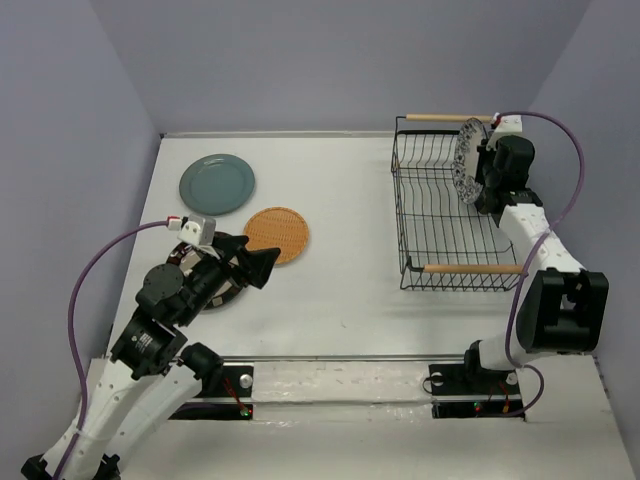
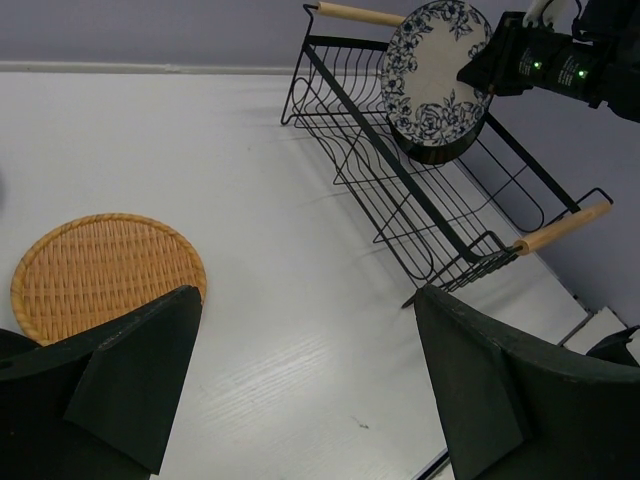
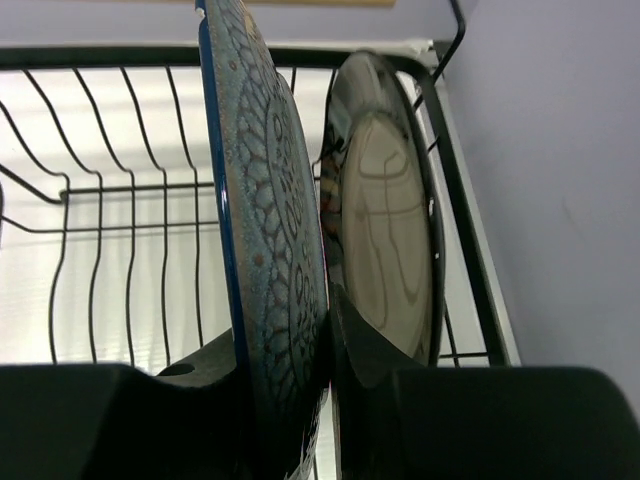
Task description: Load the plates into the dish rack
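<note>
- You are in the loading step. The right pincer is clenched on the rim of the blue floral plate and holds it on edge at the far end of the dish rack, lower edge down inside the basket.
- Just behind that plate, on the pincer's right, a dark plate with a cream centre stands in the rack. I cannot tell whether the two touch.
- In my judgement, next you seat the rim between the tines, then let go and back out without knocking its neighbour.
- Your right arm stretches forward alongside the rack, its wrist turned inward over the basket.
- The left pincer gapes wide and empty, hovering high. The woven orange plate lies just beyond it, and the teal plate lies farther off.
</note>
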{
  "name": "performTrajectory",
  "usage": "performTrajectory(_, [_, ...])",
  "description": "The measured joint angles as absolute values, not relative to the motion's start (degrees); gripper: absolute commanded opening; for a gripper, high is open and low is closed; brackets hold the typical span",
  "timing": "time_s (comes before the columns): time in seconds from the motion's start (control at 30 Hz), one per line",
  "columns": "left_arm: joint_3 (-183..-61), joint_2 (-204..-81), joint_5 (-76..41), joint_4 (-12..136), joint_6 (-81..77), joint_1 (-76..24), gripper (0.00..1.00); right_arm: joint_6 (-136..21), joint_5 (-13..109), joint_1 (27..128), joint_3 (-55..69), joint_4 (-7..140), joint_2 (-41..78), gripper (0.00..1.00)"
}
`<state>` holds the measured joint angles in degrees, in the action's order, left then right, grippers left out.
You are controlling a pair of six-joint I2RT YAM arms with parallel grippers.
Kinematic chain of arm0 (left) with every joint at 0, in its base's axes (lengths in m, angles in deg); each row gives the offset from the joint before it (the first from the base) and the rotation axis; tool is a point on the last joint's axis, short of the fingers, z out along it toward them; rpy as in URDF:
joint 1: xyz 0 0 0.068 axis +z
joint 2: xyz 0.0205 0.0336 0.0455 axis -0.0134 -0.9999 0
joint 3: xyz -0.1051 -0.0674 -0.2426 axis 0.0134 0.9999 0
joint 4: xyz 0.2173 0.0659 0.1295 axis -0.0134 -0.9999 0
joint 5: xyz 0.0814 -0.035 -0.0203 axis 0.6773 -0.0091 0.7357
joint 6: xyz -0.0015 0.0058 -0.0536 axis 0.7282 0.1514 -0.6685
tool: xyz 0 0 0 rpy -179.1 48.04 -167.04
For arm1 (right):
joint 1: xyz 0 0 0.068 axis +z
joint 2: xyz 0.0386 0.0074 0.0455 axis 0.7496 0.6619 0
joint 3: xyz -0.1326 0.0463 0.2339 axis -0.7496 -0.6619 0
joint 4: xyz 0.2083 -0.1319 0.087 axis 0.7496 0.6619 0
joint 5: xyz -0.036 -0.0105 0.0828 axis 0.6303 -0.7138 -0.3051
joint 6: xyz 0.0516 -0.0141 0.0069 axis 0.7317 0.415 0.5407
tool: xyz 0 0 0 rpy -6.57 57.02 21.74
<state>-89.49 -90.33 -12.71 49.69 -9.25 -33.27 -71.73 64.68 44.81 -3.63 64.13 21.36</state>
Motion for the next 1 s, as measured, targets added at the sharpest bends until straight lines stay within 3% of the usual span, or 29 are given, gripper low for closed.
performTrajectory(1.0, [-89.5, -92.9, -13.3, 49.8, -9.2, -32.9, 0.99, -72.2, 68.7, 44.8, -5.9, 60.8, 29.6, 0.07])
